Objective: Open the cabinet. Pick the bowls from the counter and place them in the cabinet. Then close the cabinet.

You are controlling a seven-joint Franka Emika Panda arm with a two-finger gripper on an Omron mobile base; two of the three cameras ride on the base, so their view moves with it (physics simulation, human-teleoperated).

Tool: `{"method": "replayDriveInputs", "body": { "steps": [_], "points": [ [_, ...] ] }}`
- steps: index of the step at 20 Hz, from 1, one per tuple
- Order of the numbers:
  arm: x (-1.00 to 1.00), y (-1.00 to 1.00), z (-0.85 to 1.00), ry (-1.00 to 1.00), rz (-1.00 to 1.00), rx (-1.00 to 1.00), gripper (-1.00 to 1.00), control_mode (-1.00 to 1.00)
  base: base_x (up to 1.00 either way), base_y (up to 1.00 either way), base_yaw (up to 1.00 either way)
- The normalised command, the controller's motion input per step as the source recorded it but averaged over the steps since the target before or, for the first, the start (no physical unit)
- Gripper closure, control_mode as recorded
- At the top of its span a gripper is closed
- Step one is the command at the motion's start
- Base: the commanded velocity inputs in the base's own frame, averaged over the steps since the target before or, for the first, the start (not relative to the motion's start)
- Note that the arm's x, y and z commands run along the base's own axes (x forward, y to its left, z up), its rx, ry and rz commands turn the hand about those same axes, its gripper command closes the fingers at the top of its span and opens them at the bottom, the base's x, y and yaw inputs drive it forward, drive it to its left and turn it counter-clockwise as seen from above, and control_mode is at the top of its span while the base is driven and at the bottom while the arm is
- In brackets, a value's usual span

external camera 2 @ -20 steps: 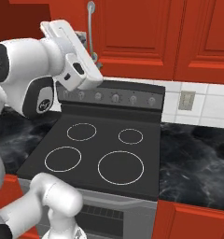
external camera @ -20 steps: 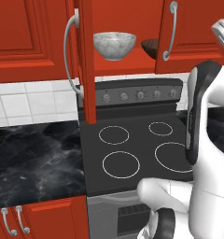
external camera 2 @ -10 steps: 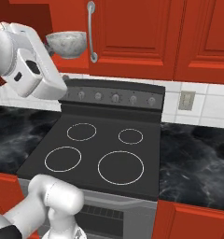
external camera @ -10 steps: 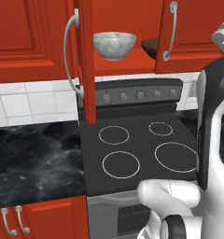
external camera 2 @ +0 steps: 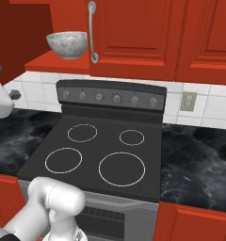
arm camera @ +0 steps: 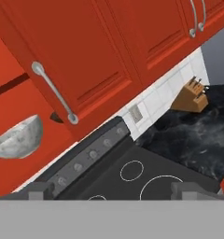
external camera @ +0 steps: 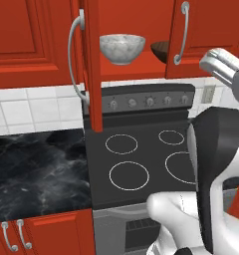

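The cabinet (external camera: 131,64) is tall and red with raised panels; its left door (external camera: 91,60) swings out edge-on toward the camera with a long curved silver handle (external camera: 74,55), while the right door (external camera 2: 133,35) is shut, its own silver handle (external camera 2: 92,30) running down its left edge. On the red inside shelf (external camera 2: 51,63) sits the marbled grey-white bowl (external camera: 122,48), upright and round, its stone-look surface pale with faint grey veining. Just to its right, half hidden behind the right door's edge, is the dark brown wooden bowl (external camera: 161,48); only a sliver of its rim and side shows. In the hand view the marbled bowl (arm camera: 18,137) appears tilted, with a small dark wedge of the brown bowl (arm camera: 57,117) beside it.

Below the cabinet stands a matte black stovetop (external camera 2: 100,150) with four white rings and a raised back panel carrying a row of grey knobs (external camera 2: 116,98). On either side runs the counter (external camera: 37,169), a glossy black marble slab with wispy white veins. White square tiles (external camera: 32,107) cover the wall behind, with a beige outlet plate (external camera 2: 188,100) to the right of the stove. Shorter red doors with small silver handles (external camera: 14,234) lie below the counter. In the hand view a wooden knife block (arm camera: 191,95) stands on the far stretch of counter.

The gripper (arm camera: 116,190) has its two dark fingertips (arm camera: 39,190) spread wide apart with nothing between them
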Motion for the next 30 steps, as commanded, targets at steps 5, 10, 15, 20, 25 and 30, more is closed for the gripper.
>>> {"method": "replayDriveInputs", "body": {
  "steps": [5, 10, 15, 20, 25, 30],
  "points": [
    [-0.37, 0.77, 0.04, 0.00, 0.01, -0.23, -1.00, -1.00, 0.00, 0.00, 0.00],
    [-0.31, 0.93, 0.00, -0.04, 0.00, -0.15, -1.00, -1.00, 0.00, 0.00, 0.00],
    [-0.23, 0.92, 0.00, -0.02, 0.00, -0.10, -1.00, -1.00, 0.00, 0.00, 0.00],
    [-0.01, 0.79, 0.00, -0.04, 0.00, -0.12, -1.00, -1.00, 0.00, 0.00, 0.00],
    [0.08, 0.51, 0.00, -0.03, 0.00, -0.13, -1.00, -1.00, 0.00, 0.00, 0.00],
    [0.37, 0.27, -0.14, -0.02, 0.00, -0.09, -1.00, -1.00, 0.00, 0.00, 0.00]
  ]
}}
